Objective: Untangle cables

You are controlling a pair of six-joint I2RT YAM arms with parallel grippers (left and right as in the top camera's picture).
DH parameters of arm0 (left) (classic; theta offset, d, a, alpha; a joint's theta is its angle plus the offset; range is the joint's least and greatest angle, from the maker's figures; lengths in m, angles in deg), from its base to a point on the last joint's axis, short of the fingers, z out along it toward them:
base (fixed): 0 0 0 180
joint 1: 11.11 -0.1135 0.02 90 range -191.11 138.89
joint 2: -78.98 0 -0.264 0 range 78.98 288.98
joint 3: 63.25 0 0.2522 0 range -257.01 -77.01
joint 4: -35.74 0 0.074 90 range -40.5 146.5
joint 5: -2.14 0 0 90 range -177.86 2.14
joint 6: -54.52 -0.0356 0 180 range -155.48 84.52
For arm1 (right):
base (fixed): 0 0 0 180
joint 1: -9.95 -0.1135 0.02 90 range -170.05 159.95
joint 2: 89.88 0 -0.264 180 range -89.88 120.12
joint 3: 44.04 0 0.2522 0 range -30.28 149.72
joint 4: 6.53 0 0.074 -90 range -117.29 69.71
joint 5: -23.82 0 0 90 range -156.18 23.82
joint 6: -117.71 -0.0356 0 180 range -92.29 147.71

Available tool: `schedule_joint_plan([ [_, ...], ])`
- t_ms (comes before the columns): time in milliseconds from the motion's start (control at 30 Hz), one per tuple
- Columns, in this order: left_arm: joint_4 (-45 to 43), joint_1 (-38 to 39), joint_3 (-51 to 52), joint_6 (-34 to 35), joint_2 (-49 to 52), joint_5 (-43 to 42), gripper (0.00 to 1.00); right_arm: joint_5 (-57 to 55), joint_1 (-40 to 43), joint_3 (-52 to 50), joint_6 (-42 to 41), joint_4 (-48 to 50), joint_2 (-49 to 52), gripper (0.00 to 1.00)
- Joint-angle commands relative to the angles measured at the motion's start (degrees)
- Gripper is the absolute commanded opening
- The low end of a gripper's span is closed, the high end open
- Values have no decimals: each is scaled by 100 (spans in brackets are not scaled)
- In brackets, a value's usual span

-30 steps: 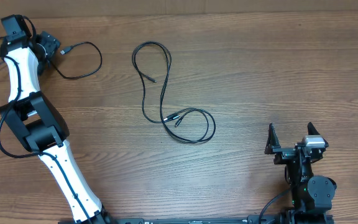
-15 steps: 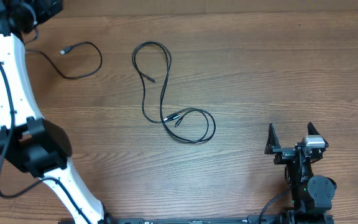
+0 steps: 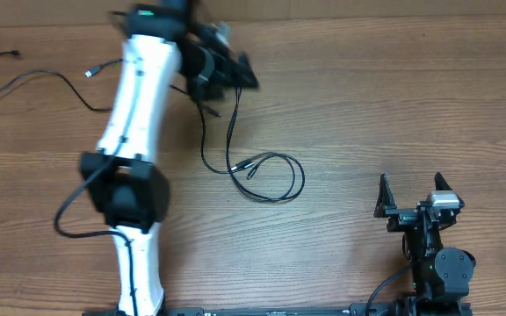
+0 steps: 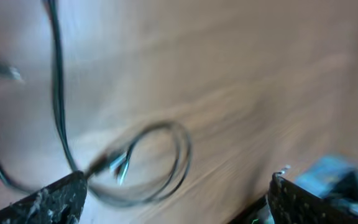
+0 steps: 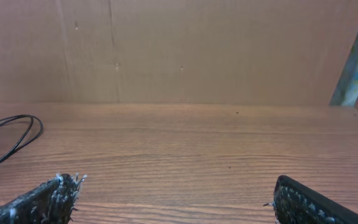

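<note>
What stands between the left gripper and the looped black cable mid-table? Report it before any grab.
Nothing visible does. The left gripper hovers over the thin black looped cable with its fingers open and empty. Only bare wooden table lies around the cable. The wrist view is blurred but shows no other object in between.

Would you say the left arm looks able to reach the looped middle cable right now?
Probably yes: the open left gripper hovers right over the upper loop of the cable, with nothing in between.

Left claw — agape, right claw — agape
</note>
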Motion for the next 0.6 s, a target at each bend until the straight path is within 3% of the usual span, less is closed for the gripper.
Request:
schedule_joint_plan([
  [0, 195, 557, -20, 645, -7, 1784, 98, 9, 7, -59, -33, 31, -52, 100],
  [167, 702, 785, -22, 1143, -168, 1969, 100, 9, 7, -59, -33, 31, -52, 100],
  [567, 1257, 229, -20, 977, -1032, 2262, 100, 9, 7, -59, -33, 31, -52, 100],
])
